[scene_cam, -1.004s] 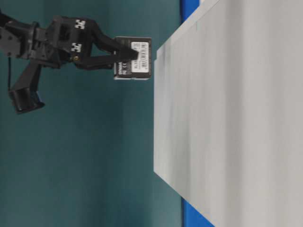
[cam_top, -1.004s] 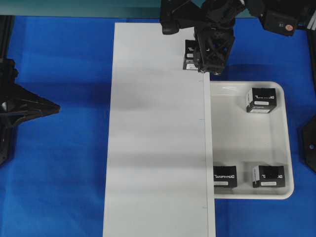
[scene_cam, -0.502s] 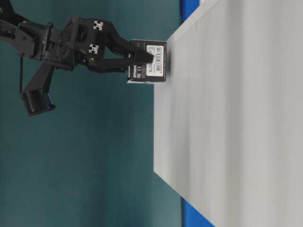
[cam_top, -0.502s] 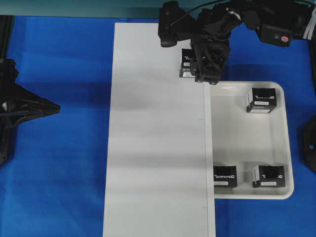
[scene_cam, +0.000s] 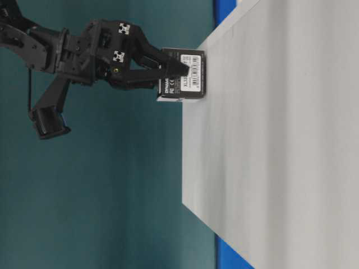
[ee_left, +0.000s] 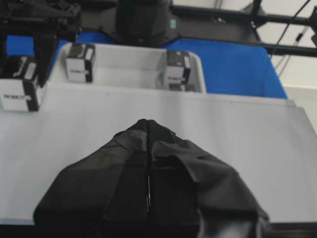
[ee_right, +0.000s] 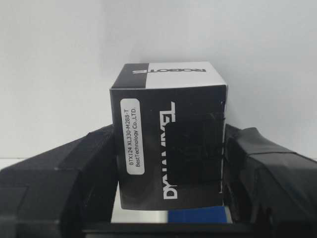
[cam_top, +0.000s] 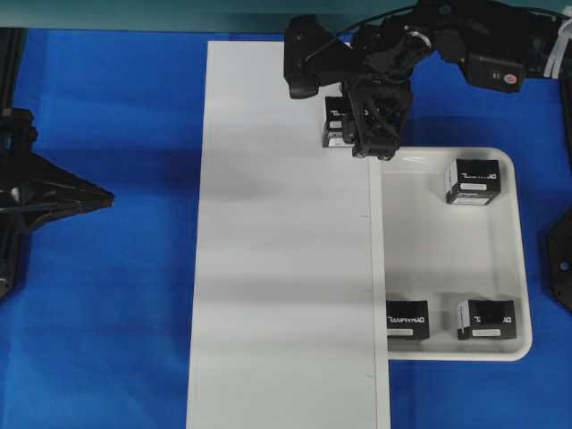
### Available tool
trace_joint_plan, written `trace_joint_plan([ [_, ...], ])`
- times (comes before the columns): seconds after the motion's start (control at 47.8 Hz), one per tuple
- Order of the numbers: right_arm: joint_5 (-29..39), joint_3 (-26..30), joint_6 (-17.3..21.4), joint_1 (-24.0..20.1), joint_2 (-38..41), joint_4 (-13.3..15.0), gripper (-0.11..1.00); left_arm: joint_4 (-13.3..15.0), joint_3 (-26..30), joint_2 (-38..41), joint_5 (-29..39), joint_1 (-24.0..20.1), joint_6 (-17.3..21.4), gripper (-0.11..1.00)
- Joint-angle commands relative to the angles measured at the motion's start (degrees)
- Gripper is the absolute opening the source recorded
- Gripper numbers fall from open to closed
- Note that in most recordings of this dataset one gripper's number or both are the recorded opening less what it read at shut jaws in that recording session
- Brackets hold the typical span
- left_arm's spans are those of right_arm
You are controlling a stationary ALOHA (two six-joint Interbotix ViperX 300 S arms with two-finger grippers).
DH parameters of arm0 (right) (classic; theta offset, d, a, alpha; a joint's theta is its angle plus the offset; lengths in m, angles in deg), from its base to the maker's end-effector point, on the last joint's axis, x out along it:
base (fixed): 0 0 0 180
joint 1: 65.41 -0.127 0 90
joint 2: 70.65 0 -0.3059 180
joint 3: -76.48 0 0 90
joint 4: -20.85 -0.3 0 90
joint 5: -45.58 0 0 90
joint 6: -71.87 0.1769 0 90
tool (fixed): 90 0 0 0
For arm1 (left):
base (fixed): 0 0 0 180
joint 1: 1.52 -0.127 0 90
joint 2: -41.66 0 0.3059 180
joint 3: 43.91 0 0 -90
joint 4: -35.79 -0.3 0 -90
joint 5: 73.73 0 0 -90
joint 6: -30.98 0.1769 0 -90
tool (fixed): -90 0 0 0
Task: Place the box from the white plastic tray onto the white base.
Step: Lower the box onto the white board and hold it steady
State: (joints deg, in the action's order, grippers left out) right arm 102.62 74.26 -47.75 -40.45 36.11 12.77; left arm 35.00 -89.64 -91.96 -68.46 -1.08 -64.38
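Observation:
My right gripper (cam_top: 351,125) is shut on a black box (cam_top: 336,121) with white lettering, holding it at the far right corner of the long white base (cam_top: 286,268). In the table-level view the box (scene_cam: 183,82) sits right against the base (scene_cam: 280,140). In the right wrist view the box (ee_right: 171,141) is pinched by both fingers (ee_right: 94,166). The white plastic tray (cam_top: 524,268) lies right of the base with three more boxes (cam_top: 474,181) (cam_top: 407,319) (cam_top: 487,319). My left gripper (ee_left: 148,123) is shut and empty, parked at the left (cam_top: 105,198).
A blue cloth (cam_top: 107,313) covers the table around the base and tray. The tray's left edge tucks under the base's right edge. The right arm's dark links (cam_top: 465,40) stretch across the far right of the table.
The right gripper has carried the box left and down, from just above the base's far corner to right against the base's surface. The left arm has barely moved.

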Motion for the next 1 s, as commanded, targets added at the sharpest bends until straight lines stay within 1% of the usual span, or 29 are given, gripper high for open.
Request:
trace_joint_plan([
  [0.0, -0.35, 0.26, -0.09, -0.79, 0.7, -0.26, 0.58, -0.09, 1.41, 0.44, -0.35, 0.0, -0.09, -0.07],
  [0.983, -0.26, 0.53, -0.18, 0.35, 1.14, 0.09, 0.58, -0.09, 1.49, 0.44, -0.35, 0.09, -0.09, -0.07],
])
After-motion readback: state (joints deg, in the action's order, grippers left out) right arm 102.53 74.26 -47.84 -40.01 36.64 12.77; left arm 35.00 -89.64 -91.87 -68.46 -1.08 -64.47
